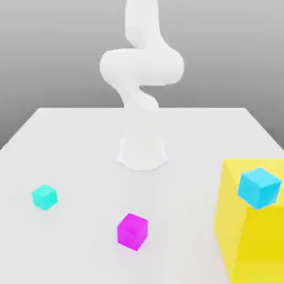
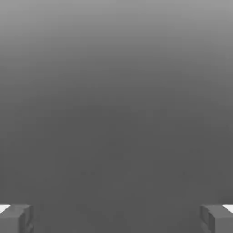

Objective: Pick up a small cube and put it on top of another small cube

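Note:
The small magenta cube (image 1: 132, 231) rests on the white table (image 1: 83, 144) near its front edge, about midway across the exterior view. A turquoise cube (image 1: 44, 197) lies to the exterior view's left of it. A sky-blue cube (image 1: 259, 187) sits on the big yellow block (image 1: 252, 233) at the exterior view's right. In the hand view my gripper (image 2: 116, 219) is open, its two grey fingertips (image 2: 16, 219) spread wide with only plain grey background between them. Nothing is held.
The white arm (image 1: 141, 66) rises from its round base (image 1: 142, 152) at the table's middle and bends upward out of the picture. The big yellow block stands tall at the front right corner.

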You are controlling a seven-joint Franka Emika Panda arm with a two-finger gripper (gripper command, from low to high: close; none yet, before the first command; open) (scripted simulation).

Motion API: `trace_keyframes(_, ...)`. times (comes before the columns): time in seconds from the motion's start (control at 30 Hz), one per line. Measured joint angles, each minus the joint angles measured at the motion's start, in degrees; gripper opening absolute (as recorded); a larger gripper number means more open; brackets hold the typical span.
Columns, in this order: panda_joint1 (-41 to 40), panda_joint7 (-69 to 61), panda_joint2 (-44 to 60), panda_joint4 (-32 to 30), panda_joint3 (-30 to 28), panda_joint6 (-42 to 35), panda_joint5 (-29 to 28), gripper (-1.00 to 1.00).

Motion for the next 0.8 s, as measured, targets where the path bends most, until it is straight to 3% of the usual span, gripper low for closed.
trace_keyframes(0.5,7.11,-35.03,27.17,-17.17,-10.08,17.79,-3.95,0.0)
trace_keyframes(0.7,9.05,-52.51,38.15,-24.0,-12.58,24.94,-0.43,0.0)
trace_keyframes(0.8,9.08,-61.43,42.91,-25.95,-11.79,27.8,5.0,0.0)
